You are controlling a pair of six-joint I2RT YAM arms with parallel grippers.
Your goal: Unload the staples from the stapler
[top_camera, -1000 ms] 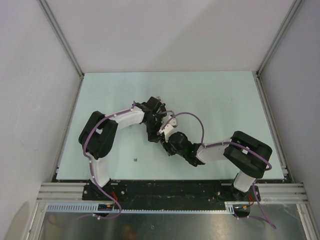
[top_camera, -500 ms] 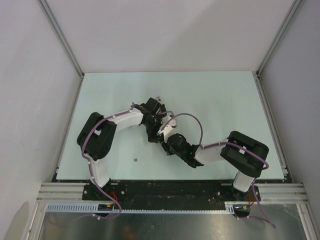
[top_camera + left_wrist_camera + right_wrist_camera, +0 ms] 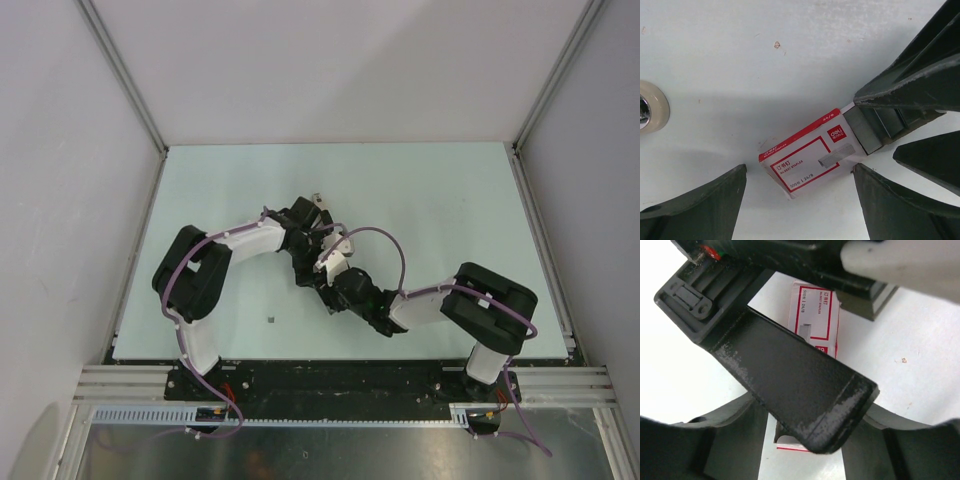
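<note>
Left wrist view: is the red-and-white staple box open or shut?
Open. The red-and-white cardboard staple box lies flat with grey staple strips sticking out of one end.

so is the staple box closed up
No, the end of the staple box is open and a grey block of staples sticks out of it over the table.

The top camera looks straight down from high up on the pale green desk (image 3: 450,200). Both wrist cameras look closely at one red-and-white cardboard box (image 3: 805,160).
</note>
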